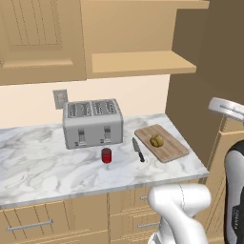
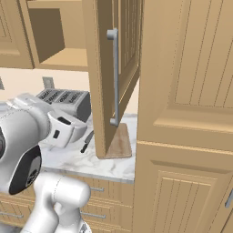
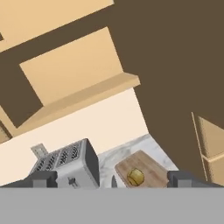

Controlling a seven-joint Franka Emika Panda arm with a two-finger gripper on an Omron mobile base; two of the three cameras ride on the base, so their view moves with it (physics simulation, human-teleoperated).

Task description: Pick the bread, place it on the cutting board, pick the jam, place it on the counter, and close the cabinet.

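The bread (image 1: 157, 140), a golden-brown roll, lies on the wooden cutting board (image 1: 167, 148) at the right end of the marble counter (image 1: 38, 157). The red jam (image 1: 106, 155) jar stands on the counter in front of the toaster. The cabinet (image 1: 143, 62) above stands open with a bare shelf; its door (image 2: 102, 91) swings out over the board, grey bar handle (image 2: 114, 77) facing me. In the hand view my gripper (image 3: 113, 179) is open and empty, fingertips (image 3: 43, 179) wide apart, high above the bread (image 3: 136, 177) and board (image 3: 151, 166).
A silver four-slot toaster (image 1: 93, 123) sits against the wall. A black-handled knife (image 1: 138, 149) lies between the jam and the board. A tall wooden cupboard (image 2: 186, 113) closes off the right side. Drawers (image 1: 33, 224) run under the counter.
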